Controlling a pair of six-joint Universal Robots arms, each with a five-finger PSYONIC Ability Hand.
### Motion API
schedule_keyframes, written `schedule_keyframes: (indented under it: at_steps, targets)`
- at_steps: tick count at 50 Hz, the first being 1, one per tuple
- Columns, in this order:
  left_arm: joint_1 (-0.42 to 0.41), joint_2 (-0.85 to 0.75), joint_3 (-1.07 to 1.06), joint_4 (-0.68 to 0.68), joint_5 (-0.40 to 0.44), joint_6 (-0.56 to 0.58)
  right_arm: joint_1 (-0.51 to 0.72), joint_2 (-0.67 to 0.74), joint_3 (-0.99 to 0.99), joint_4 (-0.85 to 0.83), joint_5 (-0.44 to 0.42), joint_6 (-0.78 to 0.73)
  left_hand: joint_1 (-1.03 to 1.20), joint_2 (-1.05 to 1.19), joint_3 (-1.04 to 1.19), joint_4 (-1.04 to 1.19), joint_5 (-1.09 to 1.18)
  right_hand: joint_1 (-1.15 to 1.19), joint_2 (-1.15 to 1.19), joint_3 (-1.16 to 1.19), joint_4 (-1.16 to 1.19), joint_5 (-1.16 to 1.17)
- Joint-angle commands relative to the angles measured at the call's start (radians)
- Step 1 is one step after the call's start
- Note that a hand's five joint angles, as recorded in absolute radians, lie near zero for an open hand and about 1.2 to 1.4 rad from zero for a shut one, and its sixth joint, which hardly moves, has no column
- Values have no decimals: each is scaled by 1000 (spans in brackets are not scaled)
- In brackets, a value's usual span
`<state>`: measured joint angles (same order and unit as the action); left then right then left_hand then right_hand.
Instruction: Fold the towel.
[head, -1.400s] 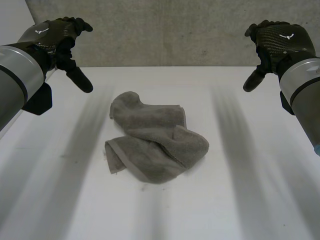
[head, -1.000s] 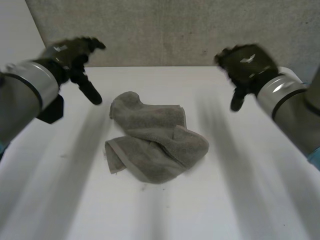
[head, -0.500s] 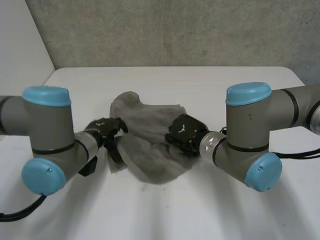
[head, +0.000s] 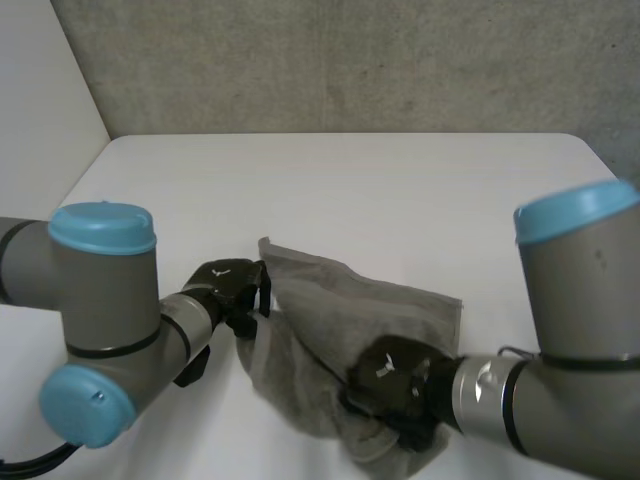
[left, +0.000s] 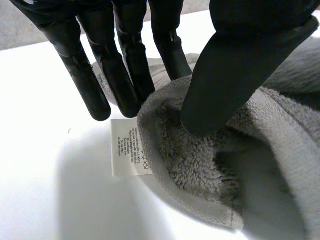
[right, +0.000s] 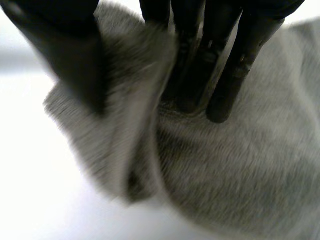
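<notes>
On the white table (head: 350, 180), toward 6 o'clock of its middle in the head view, the grey towel (head: 345, 320) lies crumpled and partly spread. One corner sticks out at its 3 o'clock, another at its 11 o'clock.

Left hand (head: 232, 285) is at the towel's 9 o'clock edge, grasping it. In the left wrist view the thick hemmed edge rises between thumb (left: 235, 75) and fingers (left: 116, 75), with the thumb tip pressed into the pile and the fingers straight behind the cloth. A white care label (left: 127, 152) sticks out from the hem, just below the fingertips. Its print is too small to read.

Right hand (head: 390, 385) is at the towel's 5 o'clock part, on top of the cloth, grasping too. In the right wrist view a raised fold of towel is pinched between its thumb (right: 70, 55) and fingers (right: 202, 65), fingertips touching the cloth. The rest of the towel spreads out under the palm.

Left arm (head: 100, 290) comes in from 8 o'clock, right arm (head: 570, 330) from 4 o'clock, both with light-blue caps. A rough grey wall (head: 350, 60) stands behind the table at 12 o'clock.
</notes>
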<state>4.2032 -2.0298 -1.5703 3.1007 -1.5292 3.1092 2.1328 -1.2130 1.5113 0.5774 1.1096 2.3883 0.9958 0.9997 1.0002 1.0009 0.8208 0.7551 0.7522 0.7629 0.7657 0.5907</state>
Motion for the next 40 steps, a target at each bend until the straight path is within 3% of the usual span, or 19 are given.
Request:
schedule_keyframes:
  at_steps: [1,3,10,19,28,33,35,36,38,40]
  targets:
    - [9,91,-63,4,-2,2,-63,12,-238,-45,-50,328,395,391,391,390,395,-497,-494,-505,-507,-507]
    - [12,114,-76,4,-2,2,-82,21,-324,-76,-30,411,400,397,396,395,401,-541,-538,-549,-551,-551]
    - [60,250,-129,3,-2,52,-68,148,-531,-61,-11,431,400,397,396,395,401,-538,-535,-546,-549,-548]
    - [75,414,-181,1,-2,134,33,455,-892,65,-28,408,400,397,396,395,401,-538,-535,-546,-549,-548]
    - [77,539,-212,7,-2,138,48,652,-1076,141,-33,321,400,397,396,395,401,-517,-515,-525,-528,-528]
    - [81,563,-209,10,-2,140,78,708,-1083,154,-7,218,400,397,396,395,401,-236,-233,-243,-246,-246]
    - [100,562,-188,15,0,140,81,710,-1086,159,12,187,400,397,396,395,401,153,156,145,142,143]
    - [100,562,-188,15,0,140,81,710,-1086,159,12,187,400,397,396,395,401,155,158,147,144,145]
    - [124,554,-160,29,0,140,79,696,-1112,148,35,184,400,397,396,395,401,639,642,631,629,629]
    - [153,543,-120,52,1,140,79,682,-1160,135,50,189,400,397,396,395,401,641,644,633,631,631]
